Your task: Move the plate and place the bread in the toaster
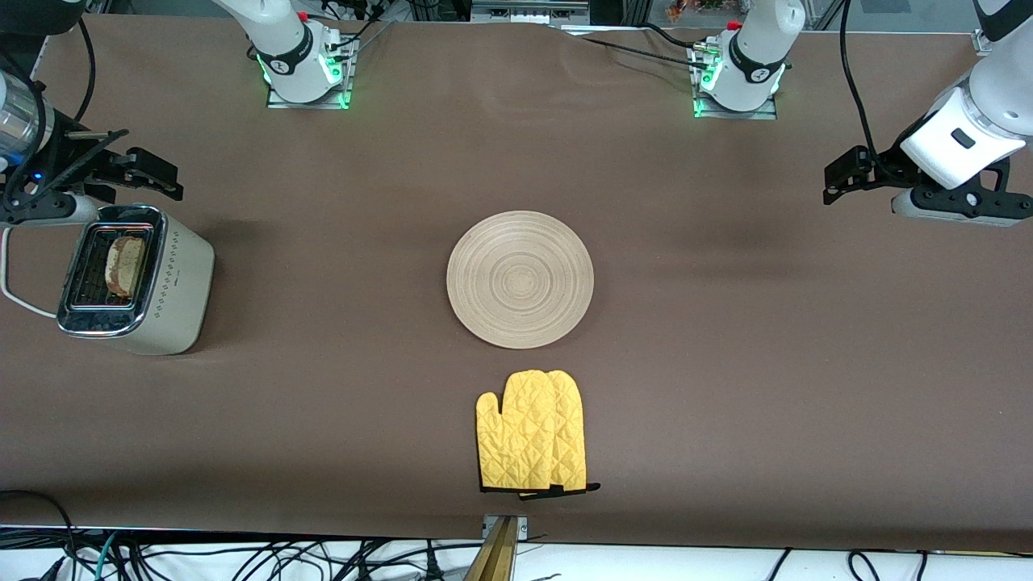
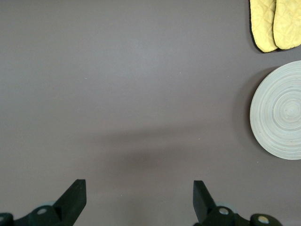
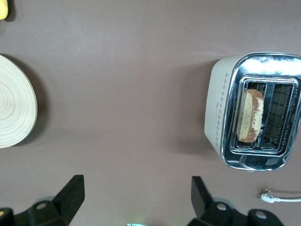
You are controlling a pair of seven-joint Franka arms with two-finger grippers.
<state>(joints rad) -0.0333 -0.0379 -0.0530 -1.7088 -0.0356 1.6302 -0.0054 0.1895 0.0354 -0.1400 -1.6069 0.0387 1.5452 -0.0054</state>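
At the right arm's end of the counter (image 1: 339,420) the bread (image 1: 126,265) stands in a toaster (image 1: 133,282) slot, soft and crumbly, best pinched lightly by its top crust. Plate (image 1: 520,278) lies mid-counter beside a yellow mitt (image 1: 531,432); stiff, light, take it at the rim. Right end effector (image 3: 136,195) hangs open near the toaster, left end effector (image 2: 138,197) open over bare counter.

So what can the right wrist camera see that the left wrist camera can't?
Only the right wrist view shows the toaster, with the bread standing in one slot, and a white plug. Only the left wrist view shows the yellow oven mitt clearly. Both show the wooden plate on the brown table, and each shows its own gripper, left and right, with jaws open.
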